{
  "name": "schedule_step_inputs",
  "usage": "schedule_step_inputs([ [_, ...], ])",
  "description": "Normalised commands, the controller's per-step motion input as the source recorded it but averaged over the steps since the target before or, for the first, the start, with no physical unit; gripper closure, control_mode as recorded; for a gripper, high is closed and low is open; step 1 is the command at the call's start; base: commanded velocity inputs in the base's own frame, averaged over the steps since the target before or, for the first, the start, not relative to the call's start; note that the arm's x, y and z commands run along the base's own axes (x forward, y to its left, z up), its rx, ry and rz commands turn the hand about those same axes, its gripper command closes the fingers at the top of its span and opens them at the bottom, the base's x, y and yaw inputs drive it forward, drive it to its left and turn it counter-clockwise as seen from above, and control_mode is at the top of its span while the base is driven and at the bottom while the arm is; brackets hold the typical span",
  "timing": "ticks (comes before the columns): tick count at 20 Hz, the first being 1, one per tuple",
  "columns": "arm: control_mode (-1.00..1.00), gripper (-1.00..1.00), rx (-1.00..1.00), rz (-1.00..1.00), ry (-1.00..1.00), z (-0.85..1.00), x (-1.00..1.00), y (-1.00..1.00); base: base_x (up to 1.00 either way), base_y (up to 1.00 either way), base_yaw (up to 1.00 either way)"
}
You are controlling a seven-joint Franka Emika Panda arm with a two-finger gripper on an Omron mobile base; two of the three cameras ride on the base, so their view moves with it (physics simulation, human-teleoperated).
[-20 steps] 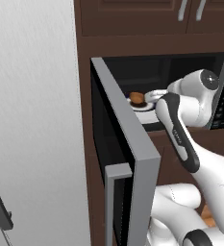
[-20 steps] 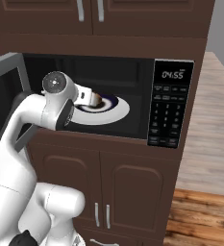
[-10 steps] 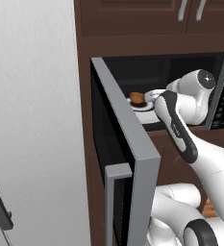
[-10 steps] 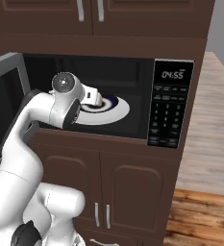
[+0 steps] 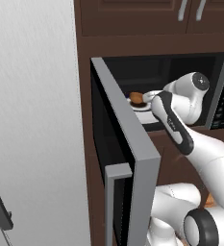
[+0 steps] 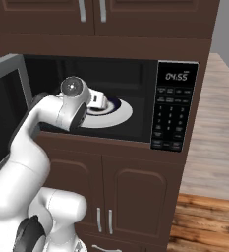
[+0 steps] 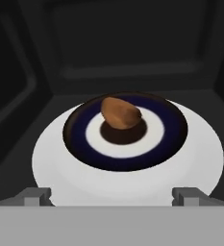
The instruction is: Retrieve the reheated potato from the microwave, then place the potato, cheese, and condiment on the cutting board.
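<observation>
The microwave (image 6: 174,113) stands open, its grey-framed door (image 5: 128,144) swung out to the left. Inside, the brown potato (image 7: 121,113) (image 5: 136,98) lies in the middle of a dark blue plate (image 7: 80,139) on the white turntable (image 7: 51,158). My gripper (image 7: 112,196) (image 5: 150,97) (image 6: 99,101) is inside the cavity, open, just short of the potato and level with it. Its two fingertips (image 7: 36,194) stand wide apart with nothing between them. The cheese, the condiment and the cutting board are out of view.
The open door's edge (image 5: 144,158) juts out close to my arm's left side. Dark wood cabinets (image 6: 130,197) sit below the microwave and above it. A grey panel (image 5: 31,120) rises at the left. Wooden floor (image 6: 209,216) lies to the right.
My hand has pushed a little deeper into the microwave toward the potato. The jaws stay wide open and the potato has not moved.
</observation>
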Motion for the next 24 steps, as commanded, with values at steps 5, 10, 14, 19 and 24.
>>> schedule_step_inputs([
  [5, -1.00, -1.00, 0.00, 0.04, 0.02, -0.06, 0.29, -0.03, 0.00, 0.00, 0.00],
  [10, -1.00, -1.00, 0.01, 0.05, 0.00, -0.07, 0.28, 0.00, 0.00, 0.00, 0.00],
  [14, -1.00, -1.00, 0.00, 0.03, 0.00, -0.15, 0.24, 0.05, 0.00, 0.00, 0.00],
  [19, -1.00, -1.00, 0.00, 0.01, 0.00, -0.13, 0.35, 0.00, 0.00, 0.00, 0.00],
  [24, -1.00, -1.00, 0.00, 0.02, 0.00, -0.07, 0.34, 0.00, 0.00, 0.00, 0.00],
])
